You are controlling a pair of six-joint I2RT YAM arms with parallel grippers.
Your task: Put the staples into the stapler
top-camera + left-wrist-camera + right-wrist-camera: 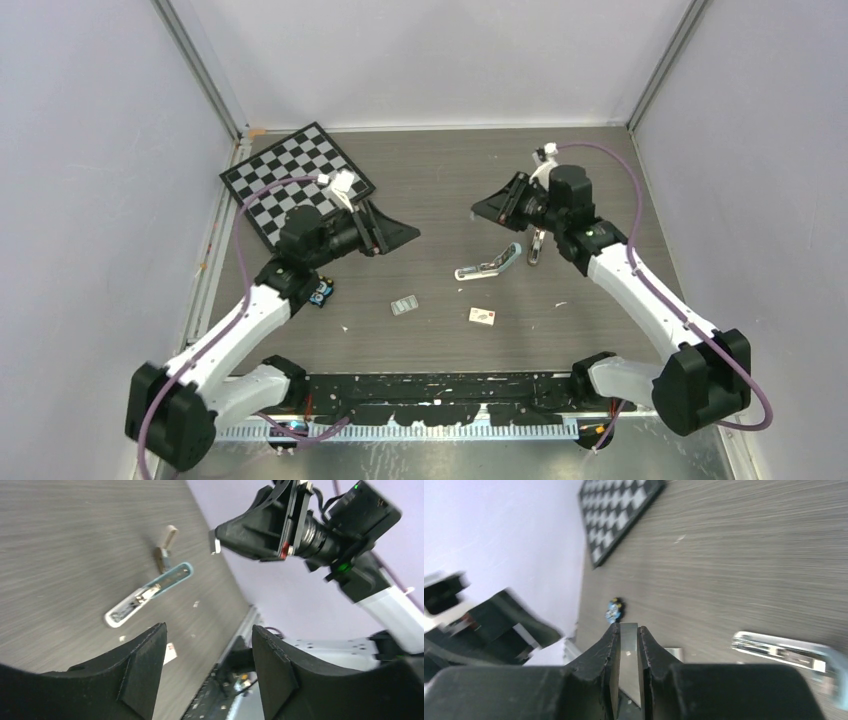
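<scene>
My right gripper (628, 629) has its jaws clamped on a thin silvery staple strip (629, 652), held edge-on off the tabletop (440, 170) and near the stapler (490, 266), which lies hinged open with its metal channel showing. A grey block of staples (404, 306) lies flat nearer the arm bases, apart from the stapler. The left gripper (207, 630) hovers with jaws apart and nothing between them. I reckon the strip is very light and stiff but brittle, apt to snap if twisted, and slippery. I'd grip its flat sides near one end, leaving the other free to enter the channel; the light stapler may skid, so I'd pin its base
</scene>
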